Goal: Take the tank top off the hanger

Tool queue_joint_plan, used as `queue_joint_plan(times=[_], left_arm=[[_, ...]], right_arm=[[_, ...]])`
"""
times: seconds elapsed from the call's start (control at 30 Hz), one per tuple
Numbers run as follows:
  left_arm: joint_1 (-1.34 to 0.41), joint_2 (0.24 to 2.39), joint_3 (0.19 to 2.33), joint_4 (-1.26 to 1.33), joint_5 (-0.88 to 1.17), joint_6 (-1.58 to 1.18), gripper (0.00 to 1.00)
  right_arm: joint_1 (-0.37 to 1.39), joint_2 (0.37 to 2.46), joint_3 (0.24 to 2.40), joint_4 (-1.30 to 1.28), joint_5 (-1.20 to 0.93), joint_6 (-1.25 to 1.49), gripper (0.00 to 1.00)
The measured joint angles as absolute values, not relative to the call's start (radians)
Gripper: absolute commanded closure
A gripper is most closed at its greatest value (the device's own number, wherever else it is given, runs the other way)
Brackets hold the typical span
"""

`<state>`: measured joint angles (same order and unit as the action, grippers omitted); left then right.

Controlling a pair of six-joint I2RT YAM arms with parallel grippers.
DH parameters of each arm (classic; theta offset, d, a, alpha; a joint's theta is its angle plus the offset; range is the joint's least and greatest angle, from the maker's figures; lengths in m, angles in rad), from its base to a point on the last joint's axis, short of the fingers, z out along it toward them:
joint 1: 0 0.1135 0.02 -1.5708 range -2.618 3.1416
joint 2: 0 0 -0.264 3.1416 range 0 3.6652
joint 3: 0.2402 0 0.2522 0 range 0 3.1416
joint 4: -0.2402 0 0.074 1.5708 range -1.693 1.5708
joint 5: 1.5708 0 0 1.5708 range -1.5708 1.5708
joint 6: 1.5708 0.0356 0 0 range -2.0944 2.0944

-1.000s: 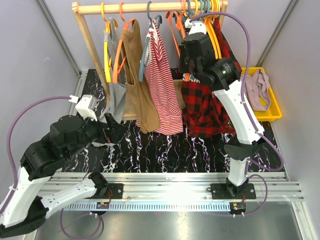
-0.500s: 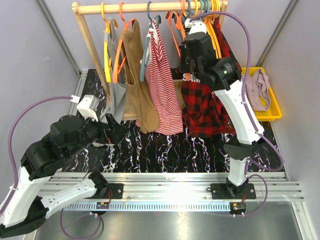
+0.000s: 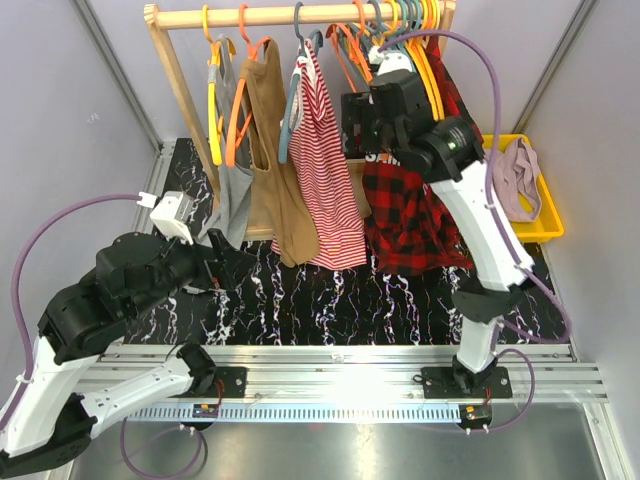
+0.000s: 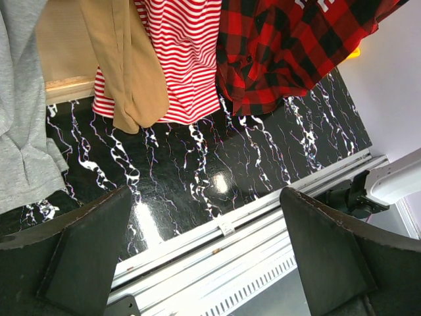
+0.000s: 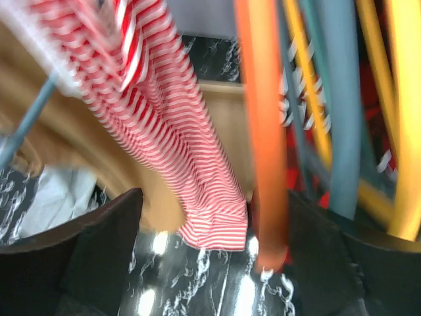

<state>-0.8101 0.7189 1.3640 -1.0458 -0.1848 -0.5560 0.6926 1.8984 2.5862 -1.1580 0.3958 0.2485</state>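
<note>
— Where is the striped top [image 3: 325, 170] relative to the right hand [image 3: 352, 125]?

— It hangs from the rail [image 3: 280, 15] in the upper middle of the overhead view, just left of that hand. In the right wrist view it fills the left and centre of the frame. The hand's fingers [image 5: 99, 257] are spread wide and grip nothing. An orange hanger [image 5: 263, 131] runs down between them, close to the finger at lower right; whether it touches cannot be told.

— And the left hand [image 3: 225, 262]?

— Low at centre left, well apart from the top and also spread wide. Its wrist view shows the top's hem at the upper edge.

— What else hangs there?

— A grey top [image 3: 232, 190] and a tan top [image 3: 275, 150] to the left, and a plaid shirt [image 3: 410, 220] to the right, under the right arm.

— The surface?

— A black, white-veined counter [image 3: 330, 300], glossy. A yellow bin [image 3: 545, 225] at the right edge holds a pale garment. Grey walls [image 3: 60, 120] close in both sides.
</note>
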Motion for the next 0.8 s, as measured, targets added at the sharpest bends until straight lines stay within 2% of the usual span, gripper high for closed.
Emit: queue_joint_plan(times=[0.07,0.23,0.33,0.43,0.57,0.8], left_arm=[[-0.810,0.717,1.364,-1.046,-0.184,-0.556,0.01],[-0.810,0.708,1.364,-1.045,-0.182,-0.556,0.01],[-0.810,0.710,1.364,-1.045,-0.179,-0.556,0.01],[-0.810,0.710,1.365,-1.045,-0.179,-0.556,0.01],[-0.810,0.711,1.365,-1.045,-0.179,-0.556,0.01],[-0.810,0.711,1.366,-1.048,-0.180,-0.559,0.01]], right_arm=[[0.694,1.818,2.484,-1.147,0.361,0.261,0.00],[0.717,1.523,2.187,-1.167,0.227,0.317,0.00],[0.823,1.363,2.028,-1.166,0.159,0.366,0.00],[0.952,1.302,1.945,-1.174,0.102,0.417,0.00],[1.082,1.370,1.973,-1.168,0.094,0.457,0.00],[1.104,1.732,2.304,-1.148,0.257,0.461,0.00]])
